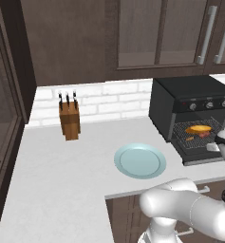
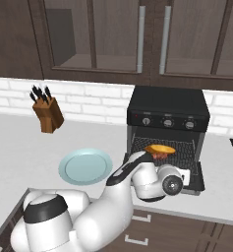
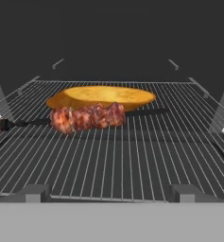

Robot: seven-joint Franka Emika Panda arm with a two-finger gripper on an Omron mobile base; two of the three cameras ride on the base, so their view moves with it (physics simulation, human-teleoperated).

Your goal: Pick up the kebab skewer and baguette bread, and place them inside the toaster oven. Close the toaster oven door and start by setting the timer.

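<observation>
With the kebab skewer (image 3: 87,117) and baguette bread (image 3: 101,97) lying on the toaster oven (image 2: 168,109) rack and the tool (image 3: 111,193) spread apart and empty, a careless withdrawal could snag the lowered toaster oven door (image 1: 199,154).

Golden oval baguette bread (image 3: 101,97) and reddish meat kebab skewer (image 3: 87,117) lying flat, touching, on wire rack inside open black toaster oven (image 2: 167,106); black drop-down door (image 1: 206,156) lowered.
</observation>
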